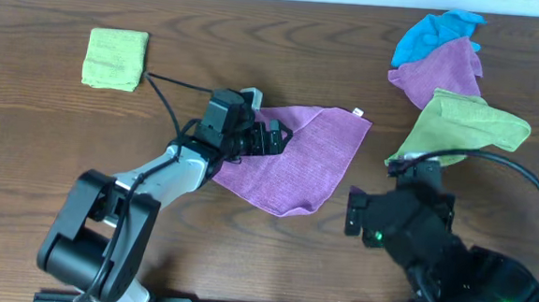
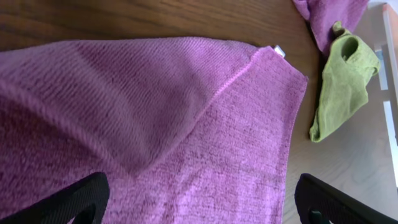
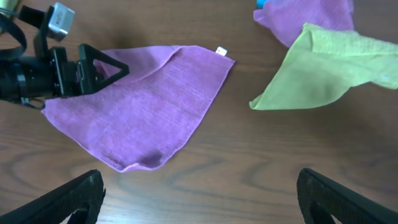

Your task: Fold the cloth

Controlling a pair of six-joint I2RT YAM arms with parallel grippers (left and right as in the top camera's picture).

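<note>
At the middle of the desk (image 1: pixel 258 38), the purple cloth (image 1: pixel 306 163) was spread rightward from the left fingers (image 2: pixel 81 200), parted wide above it; the right fingers (image 3: pixel 68 200), likewise parted, were farther off.

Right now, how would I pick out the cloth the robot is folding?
Find the middle of the wooden table, under the left gripper. The purple cloth there lies spread out with a white tag at one corner; the other purple cloth sits crumpled in the pile at the far right.
</note>
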